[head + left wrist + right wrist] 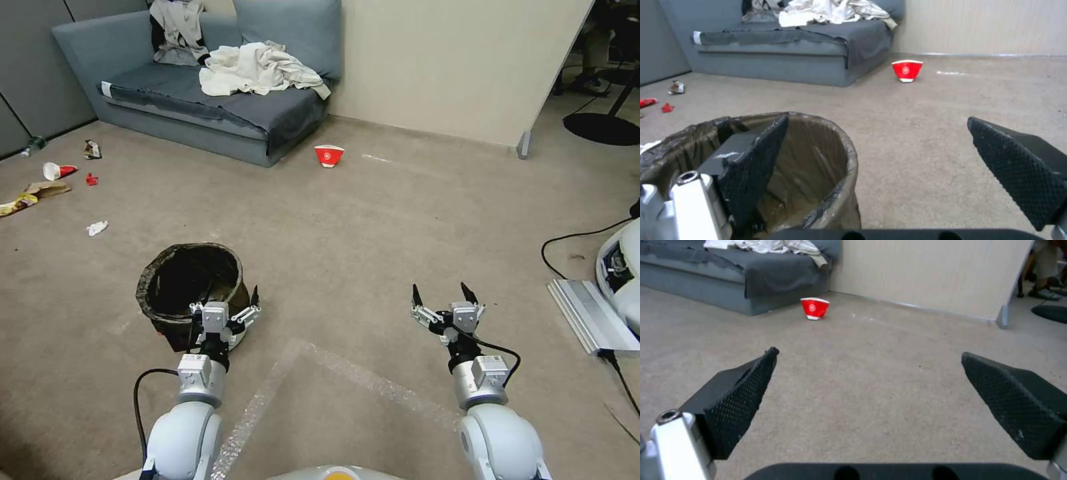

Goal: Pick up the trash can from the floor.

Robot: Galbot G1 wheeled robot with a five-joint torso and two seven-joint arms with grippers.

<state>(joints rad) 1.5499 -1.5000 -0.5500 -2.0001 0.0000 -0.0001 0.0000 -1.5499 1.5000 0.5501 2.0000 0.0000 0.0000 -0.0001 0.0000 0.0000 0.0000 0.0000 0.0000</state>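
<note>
We see the trash can (190,283) standing upright on the floor (373,240), a beige carpet, ahead of the robot and to its left. A crinkled dark bag lines it and folds over the rim. The left claw (229,299) is at the can's near right rim with its fingers spread apart: in the left wrist view one finger (753,166) points forward above the can's mouth, while the other finger (1018,166) hangs outside over bare carpet. The rim wall is below the two fingers, and they are not clamped on it.

The right claw (440,295) hovers low over open carpet, well apart from the can, and its fingers (733,400) are likewise spread wide with nothing between them.

Strips of clear shiny tape (347,373) cross the carpet between the two arms. Farther off, a red-and-white paper bowl (329,155) sits on the carpet just beside the corner of a grey sofa (200,100) that carries a heap of pale cloth (260,67). Scraps of litter (60,177) lie scattered on the carpet at the far left.
</note>
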